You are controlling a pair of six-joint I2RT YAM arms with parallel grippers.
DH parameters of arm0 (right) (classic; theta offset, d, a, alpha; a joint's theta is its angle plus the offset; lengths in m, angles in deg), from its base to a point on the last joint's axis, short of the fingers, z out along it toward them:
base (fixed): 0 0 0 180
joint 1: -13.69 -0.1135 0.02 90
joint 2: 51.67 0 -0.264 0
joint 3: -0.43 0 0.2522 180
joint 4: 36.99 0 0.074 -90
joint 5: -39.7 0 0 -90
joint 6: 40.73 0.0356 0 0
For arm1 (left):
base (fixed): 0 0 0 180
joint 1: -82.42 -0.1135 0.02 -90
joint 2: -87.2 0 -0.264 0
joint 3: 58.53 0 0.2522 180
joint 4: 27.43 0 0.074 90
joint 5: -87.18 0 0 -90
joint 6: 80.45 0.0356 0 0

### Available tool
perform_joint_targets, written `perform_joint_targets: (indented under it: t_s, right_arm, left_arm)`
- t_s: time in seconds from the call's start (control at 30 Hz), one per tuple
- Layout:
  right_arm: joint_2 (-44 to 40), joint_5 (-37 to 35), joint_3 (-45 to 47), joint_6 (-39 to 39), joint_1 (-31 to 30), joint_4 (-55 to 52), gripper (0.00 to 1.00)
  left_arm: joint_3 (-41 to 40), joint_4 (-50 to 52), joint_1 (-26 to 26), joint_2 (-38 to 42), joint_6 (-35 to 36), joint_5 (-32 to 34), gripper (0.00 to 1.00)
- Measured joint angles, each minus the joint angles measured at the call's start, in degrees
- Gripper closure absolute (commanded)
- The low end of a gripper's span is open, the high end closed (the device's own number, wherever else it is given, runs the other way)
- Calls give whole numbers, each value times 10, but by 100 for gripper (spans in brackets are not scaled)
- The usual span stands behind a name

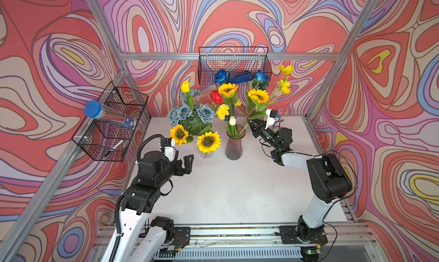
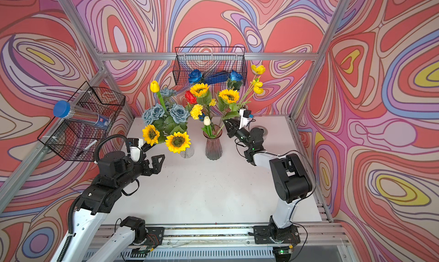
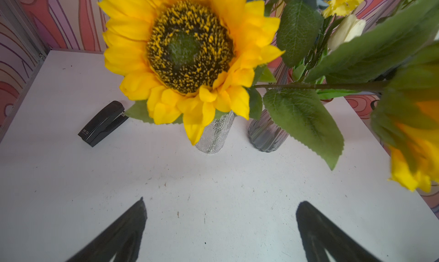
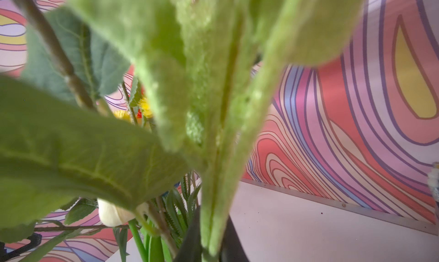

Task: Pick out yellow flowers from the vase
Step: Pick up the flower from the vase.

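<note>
Two vases stand mid-table: a clear glass vase [image 1: 206, 154] and a smoky ribbed vase [image 1: 234, 147]. Yellow flowers fill both: sunflowers [image 1: 208, 141] and a tulip [image 1: 185, 86] over the clear one, sunflowers [image 1: 258, 95], a carnation [image 1: 222, 111] and a small-blossom spray [image 1: 285, 82] over the smoky one. My right gripper [image 1: 251, 126] [image 4: 212, 215] is shut on a pale green stem [image 4: 213, 177] just above the smoky vase's rim; leaves hide which bloom it carries. Left of the clear vase, my left gripper [image 1: 186, 164] [image 3: 221, 201] hangs open and empty.
Grey-blue roses [image 1: 184, 112], a red rose [image 1: 216, 97], a white tulip [image 1: 232, 120] and blue roses [image 1: 221, 76] mix with the yellow blooms. A black stapler [image 3: 102, 123] lies left of the clear vase. Wire baskets [image 1: 234, 66] [image 1: 111, 130] hang on the walls.
</note>
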State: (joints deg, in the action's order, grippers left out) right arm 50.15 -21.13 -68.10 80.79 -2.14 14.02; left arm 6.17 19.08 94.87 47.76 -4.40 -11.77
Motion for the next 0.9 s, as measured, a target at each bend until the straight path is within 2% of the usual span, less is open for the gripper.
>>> perform_joint_targets:
  t_s: [0.2, 0.43, 0.9]
  right_arm:
    - [-56, 0, 0, -24, 0, -33, 89]
    - [-107, -10, -6, -79, -3, -115, 100]
    - [-146, -23, -10, -130, -4, -189, 100]
  left_arm:
    - [0, 0, 0, 0, 0, 0, 0]
    - [0, 0, 0, 0, 0, 0, 0]
    - [0, -3, 0, -1, 0, 2, 0]
